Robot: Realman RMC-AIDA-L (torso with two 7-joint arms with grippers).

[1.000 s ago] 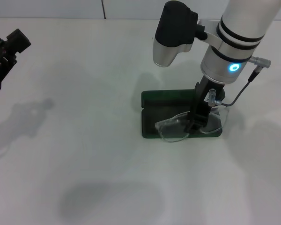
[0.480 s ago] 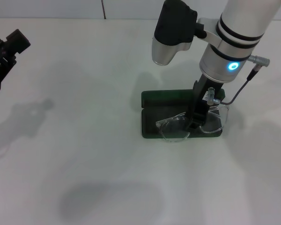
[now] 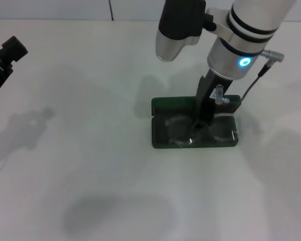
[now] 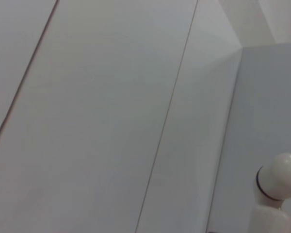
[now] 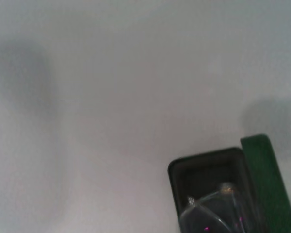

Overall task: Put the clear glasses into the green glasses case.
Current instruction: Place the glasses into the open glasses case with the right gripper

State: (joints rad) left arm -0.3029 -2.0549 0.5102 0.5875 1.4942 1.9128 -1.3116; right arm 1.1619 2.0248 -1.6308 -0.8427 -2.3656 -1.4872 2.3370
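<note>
While right gripper [image 3: 196, 131] is part open at clear glasses [image 3: 178, 128], they lie inside green glasses case [image 3: 163, 138].

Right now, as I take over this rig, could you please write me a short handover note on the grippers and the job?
Right gripper: down inside the open green glasses case, at the middle of the clear glasses; grip unclear.
Left gripper: parked at the table's far left edge.
Done: the glasses lie within the case's lower half on the white table.
Left: let go if gripping, lift the right arm clear. The lid stands open.
</note>
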